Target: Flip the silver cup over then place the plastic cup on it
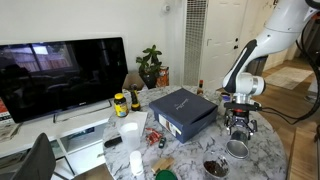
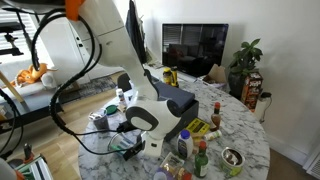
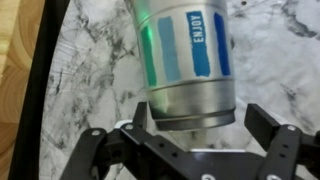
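The silver cup (image 3: 185, 65) has blue and green stripes and the word ENJOY on its side. In the wrist view its narrower base lies between my two black fingers (image 3: 268, 128). My gripper (image 3: 180, 140) is open and the fingers stand clear of the cup's sides. In an exterior view the gripper (image 1: 238, 122) hangs just over the silver cup (image 1: 237, 149) on the marble table (image 1: 270, 160). The dark plastic cup (image 1: 215, 168) stands a little nearer the table's front edge. My arm (image 2: 110, 40) hides the gripper in an exterior view.
A blue box (image 1: 183, 110) fills the table's middle. A tall white cup (image 1: 130, 133) and a yellow-capped jar (image 1: 121, 104) stand past it, towards the television (image 1: 60, 75). Sauce bottles (image 2: 200, 160) cluster near the table's edge.
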